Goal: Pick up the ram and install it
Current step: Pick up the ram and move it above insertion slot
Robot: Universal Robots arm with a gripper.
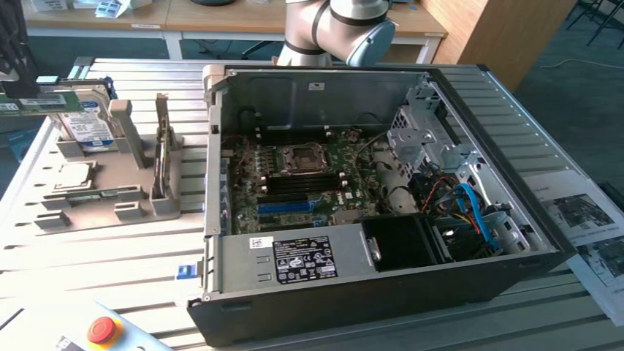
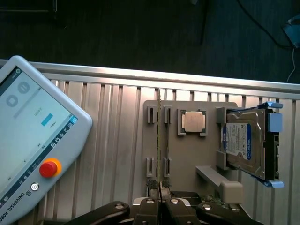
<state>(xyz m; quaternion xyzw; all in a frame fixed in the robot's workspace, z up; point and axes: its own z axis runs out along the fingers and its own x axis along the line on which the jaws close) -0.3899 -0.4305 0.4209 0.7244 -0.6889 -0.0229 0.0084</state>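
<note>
On the table (image 1: 98,252), a computer case (image 1: 390,241) lies toward the exterior view's right edge. A holder (image 1: 127,186) sits by the left edge. A ram (image 1: 161,142) stick stands along the holder's near side, the hard drive (image 1: 88,131) on the opposite side, and a processor chip (image 1: 73,175) just beside the drive. A control pendant (image 1: 88,333) lies at the near left corner.

Black tower computer case (image 1: 390,292), side panel off: interior open from above, walled on all four sides. Long black and blue memory slots (image 1: 292,191): open air overhead, hemmed by the square silver processor socket (image 1: 297,157), silver drive cage (image 1: 429,139), black fan shroud (image 1: 410,241) and blue cables (image 1: 478,212). Grey parts holder (image 2: 187,154): upright blue-labelled hard drive (image 2: 243,140) at one end. Gripper (image 2: 160,204), closed on the thin green ram stick (image 1: 39,102): above the holder. White teach pendant (image 2: 33,140): near the holder.
</note>
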